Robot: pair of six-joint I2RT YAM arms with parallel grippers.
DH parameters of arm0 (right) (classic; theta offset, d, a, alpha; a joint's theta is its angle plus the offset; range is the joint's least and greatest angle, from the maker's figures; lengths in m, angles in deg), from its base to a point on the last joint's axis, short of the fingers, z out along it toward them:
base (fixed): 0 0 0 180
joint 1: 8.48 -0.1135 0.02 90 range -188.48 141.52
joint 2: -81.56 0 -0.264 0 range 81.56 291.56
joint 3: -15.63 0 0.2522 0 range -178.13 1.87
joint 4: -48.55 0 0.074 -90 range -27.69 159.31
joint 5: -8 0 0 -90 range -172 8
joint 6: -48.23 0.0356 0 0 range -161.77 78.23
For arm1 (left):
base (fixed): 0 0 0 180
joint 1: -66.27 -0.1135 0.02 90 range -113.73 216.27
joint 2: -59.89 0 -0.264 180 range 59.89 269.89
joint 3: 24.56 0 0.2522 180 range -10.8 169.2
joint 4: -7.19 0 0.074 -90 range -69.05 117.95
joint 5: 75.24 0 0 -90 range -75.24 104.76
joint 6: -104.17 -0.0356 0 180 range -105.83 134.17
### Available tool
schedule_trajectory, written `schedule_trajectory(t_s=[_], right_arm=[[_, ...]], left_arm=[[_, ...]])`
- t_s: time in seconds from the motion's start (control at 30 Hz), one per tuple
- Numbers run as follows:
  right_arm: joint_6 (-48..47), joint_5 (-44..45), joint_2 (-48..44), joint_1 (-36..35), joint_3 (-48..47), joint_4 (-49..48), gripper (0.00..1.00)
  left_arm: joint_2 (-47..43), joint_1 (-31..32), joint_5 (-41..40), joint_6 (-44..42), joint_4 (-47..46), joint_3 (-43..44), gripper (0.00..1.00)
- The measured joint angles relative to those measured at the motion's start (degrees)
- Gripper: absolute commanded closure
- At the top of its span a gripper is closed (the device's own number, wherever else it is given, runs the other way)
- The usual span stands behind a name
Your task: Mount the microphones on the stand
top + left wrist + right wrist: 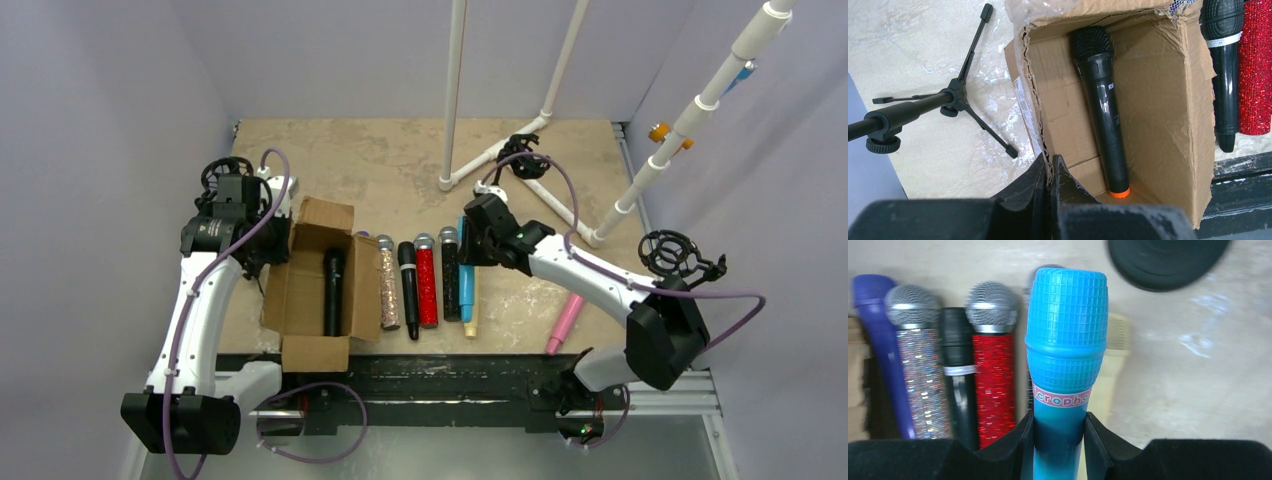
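The job looks barely begun: no microphone shows on the stand, and all of those in view but the blue one are down on the table point(400, 160).

Nearest, a pink microphone point(565, 322) lies alone to the right, smooth and slim. Left of it, a row lies side by side, heads pointing away. It holds a cream microphone point(1113, 360) of matte plastic and a red glitter microphone point(994, 385) with a round wire-mesh head. Next come a black microphone point(958, 365) with a silver band, a silver glitter microphone point(923, 385) and a smooth purple microphone point(878, 340).

The right pincer point(1058, 430) is clamped on the handle of the blue microphone point(1067, 330), glossy plastic with a moulded grid head, held over this row. It is clear of the table.

Further left stands an open box point(1168, 125) of rough brown cardboard, its edges torn. A second, long black microphone point(1100, 110) with an orange end cap lies inside. The left pincer point(1050, 175) is pressed together and seems to pinch the box's torn left wall.

Beyond the box lies a small black metal tripod point(955, 95). Farthest off is the stand point(455, 100), made of smooth white pipe, with a black ring-shaped shock mount point(527, 162) at its foot.

The first pick seems under way, and the rest remain to be done.
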Motion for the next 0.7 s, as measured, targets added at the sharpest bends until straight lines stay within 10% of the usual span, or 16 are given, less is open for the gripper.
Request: schedule_trajectory(t_s=[0.7], right_arm=[[-1.7,7.3,2.9,9.1,10.6,-2.1,0.5]], left_arm=[[-0.1,0.0,1.0,-0.1,0.0,0.0,1.0]])
